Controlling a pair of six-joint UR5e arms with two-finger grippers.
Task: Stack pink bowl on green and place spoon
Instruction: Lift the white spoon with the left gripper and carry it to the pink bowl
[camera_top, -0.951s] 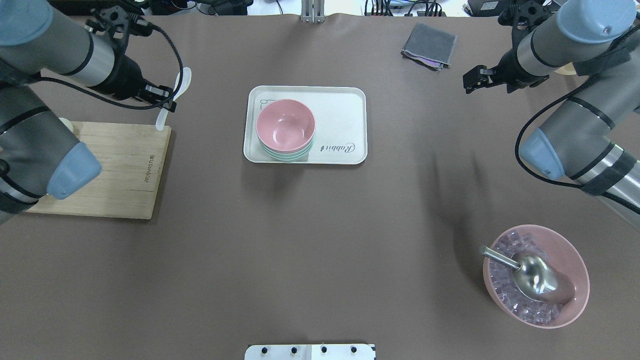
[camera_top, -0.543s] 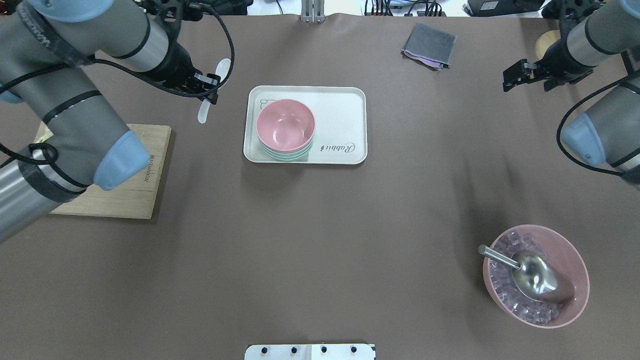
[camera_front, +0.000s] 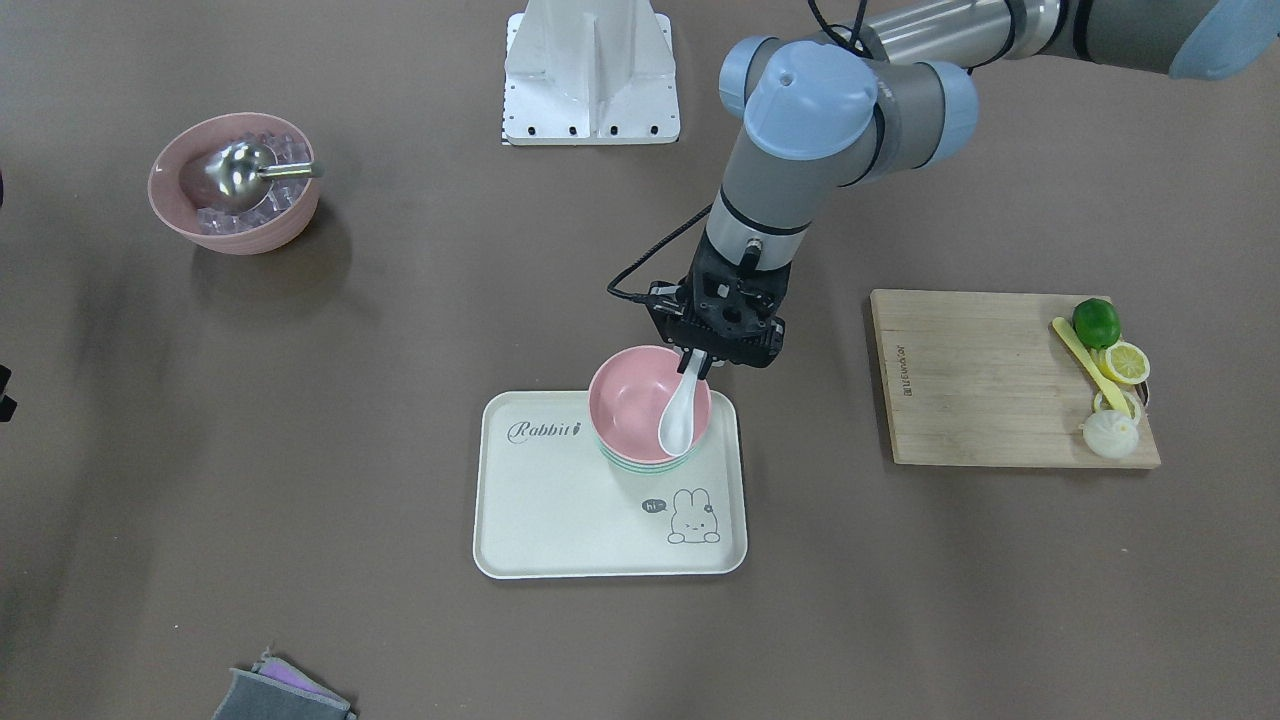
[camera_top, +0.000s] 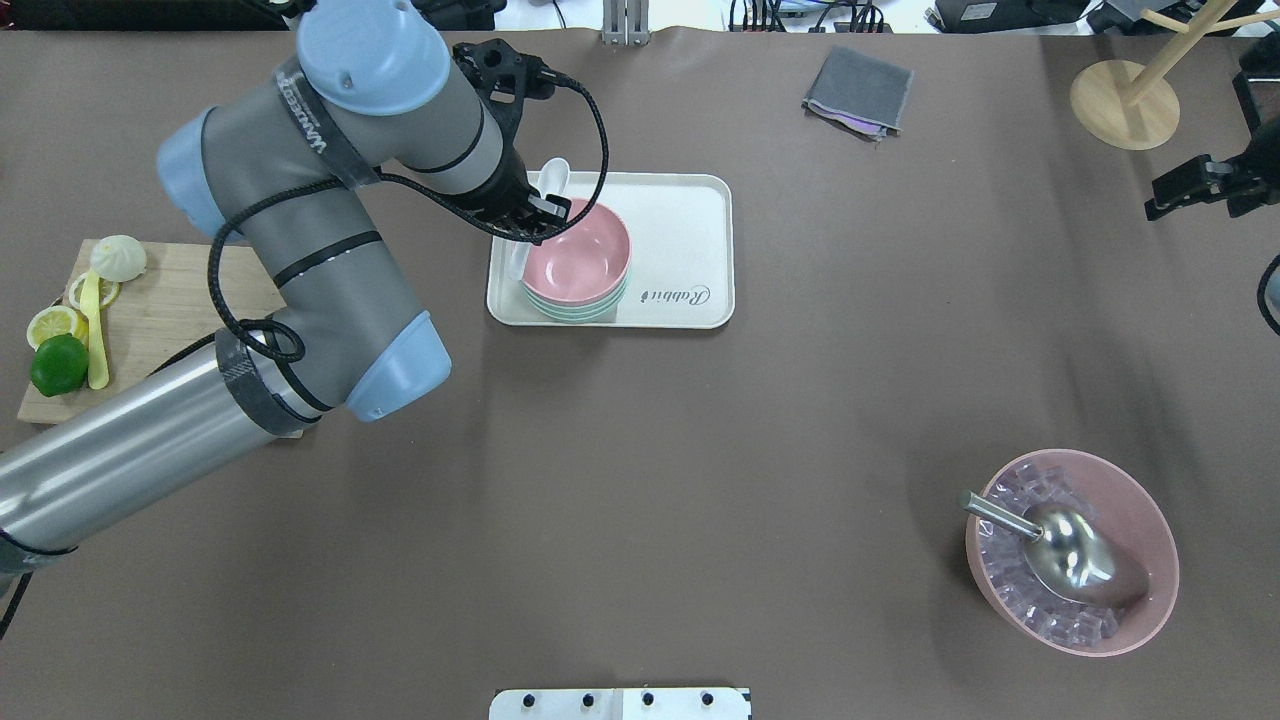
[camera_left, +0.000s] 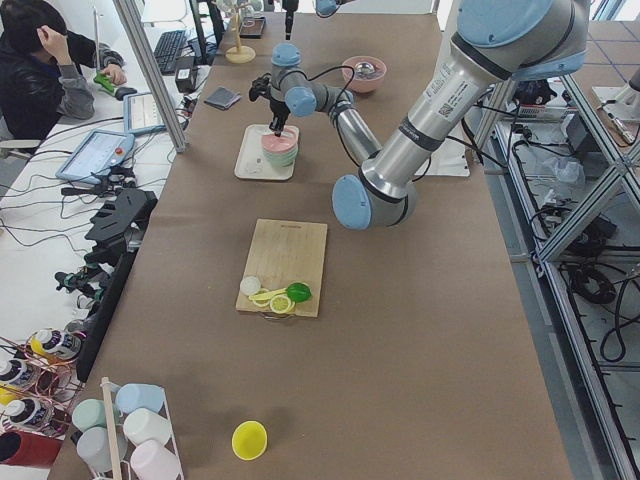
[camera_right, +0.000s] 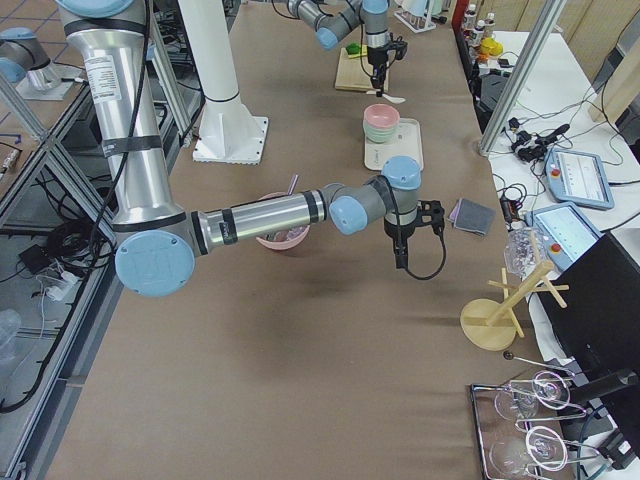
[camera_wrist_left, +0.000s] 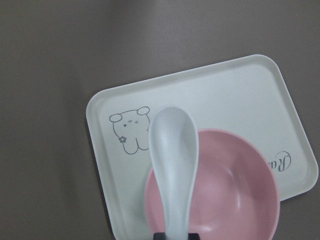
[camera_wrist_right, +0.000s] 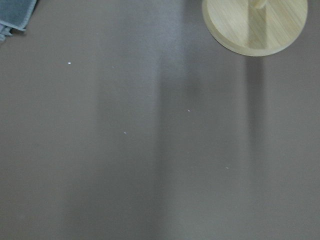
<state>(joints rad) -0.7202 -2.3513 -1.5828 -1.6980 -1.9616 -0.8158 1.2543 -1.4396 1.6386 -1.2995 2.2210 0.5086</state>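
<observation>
A pink bowl (camera_top: 585, 250) sits stacked on green bowls (camera_top: 575, 312) on a white tray (camera_top: 680, 240). My left gripper (camera_top: 525, 215) is shut on a white spoon (camera_top: 553, 178) and holds it just above the pink bowl's left rim. In the front view the spoon (camera_front: 678, 412) hangs over the pink bowl (camera_front: 630, 400), with my left gripper (camera_front: 700, 362) above it. The left wrist view shows the spoon (camera_wrist_left: 172, 165) over the bowl (camera_wrist_left: 235, 200) and the tray (camera_wrist_left: 225, 95). My right gripper (camera_top: 1160, 200) is open and empty at the table's far right edge.
A wooden cutting board (camera_top: 170, 310) with a lime, lemon slices and a bun lies at the left. A large pink bowl (camera_top: 1150, 520) with ice and a metal scoop stands at the front right. A grey cloth (camera_top: 860, 90) and a wooden stand (camera_top: 1125, 100) are at the back.
My left gripper has carried the spoon to the right, from beside the cutting board to over the pink bowl. My right arm has drawn back to the right edge.
</observation>
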